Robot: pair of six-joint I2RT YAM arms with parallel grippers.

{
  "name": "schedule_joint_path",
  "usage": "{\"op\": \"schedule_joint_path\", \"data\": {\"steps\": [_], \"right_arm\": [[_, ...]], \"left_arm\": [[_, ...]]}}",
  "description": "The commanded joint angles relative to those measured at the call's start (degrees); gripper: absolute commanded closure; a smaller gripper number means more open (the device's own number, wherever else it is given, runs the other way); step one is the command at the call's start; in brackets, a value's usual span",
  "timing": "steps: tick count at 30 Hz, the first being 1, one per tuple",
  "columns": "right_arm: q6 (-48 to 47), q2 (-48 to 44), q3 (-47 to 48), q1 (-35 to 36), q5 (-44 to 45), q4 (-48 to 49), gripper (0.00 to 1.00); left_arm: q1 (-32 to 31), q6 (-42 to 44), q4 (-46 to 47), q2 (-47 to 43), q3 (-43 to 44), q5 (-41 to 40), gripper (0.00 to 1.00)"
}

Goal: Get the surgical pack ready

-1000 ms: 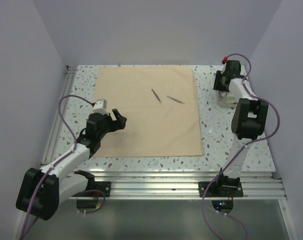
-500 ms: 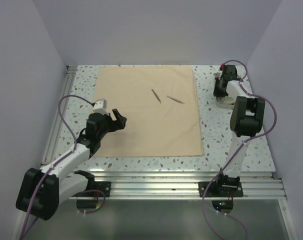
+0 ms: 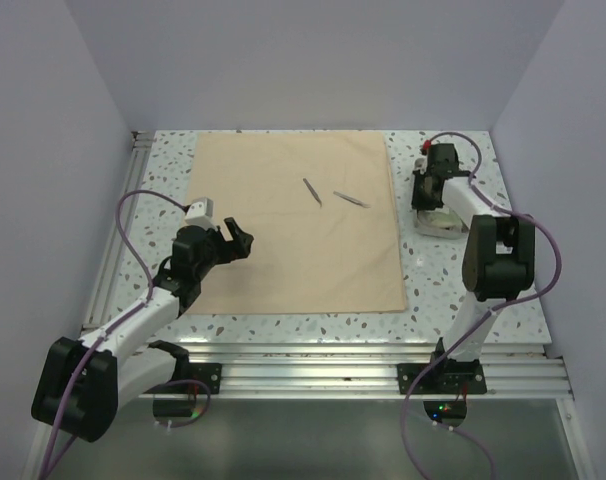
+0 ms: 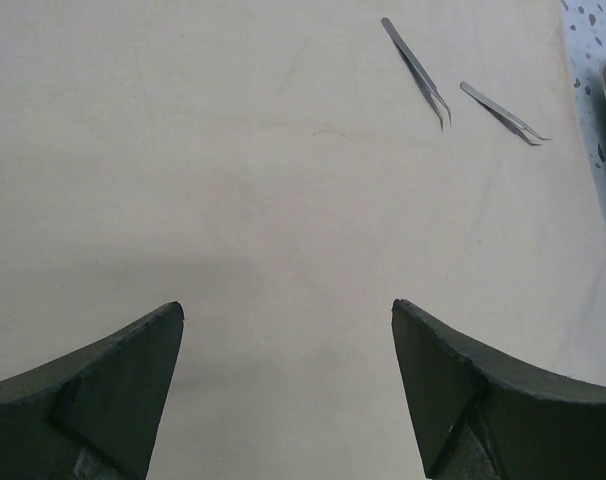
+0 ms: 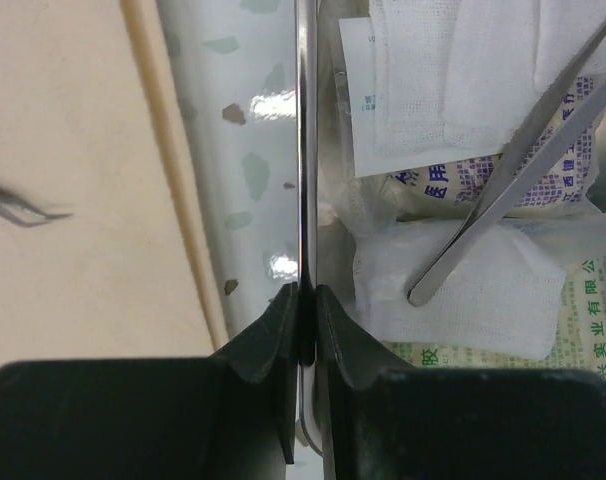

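Right wrist view: right end effector [image 5: 303, 300] clamps the wall of small rectangular steel tray [image 5: 304, 140] beside large tan square cloth [image 5: 73, 150]; left end effector [image 4: 286, 308] gapes empty, apparently hovering above it.

The right end effector [image 5: 305, 296], clamped on the steel tray [image 3: 439, 223], has dragged it nearer the cloth [image 3: 283, 240].

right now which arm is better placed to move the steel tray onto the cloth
Right: the right gripper is shut on the steel tray, beside the tan cloth; the left gripper hangs open over the cloth, far from it.
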Motion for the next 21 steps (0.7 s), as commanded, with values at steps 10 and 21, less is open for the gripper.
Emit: {"op": "schedule_joint_path", "data": {"steps": [10, 21], "right_arm": [[1.32, -6.90, -4.84, 6.56, 5.49, -4.07, 0.90], [2.65, -15.33, -8.45, 9.10, 4.17, -5.03, 0.61]], "left_arm": [[-0.26, 1.54, 0.56, -2.22, 0.29, -1.95, 0.11], [-0.26, 1.98, 0.30, -2.30, 0.30, -2.39, 0.11]]}}
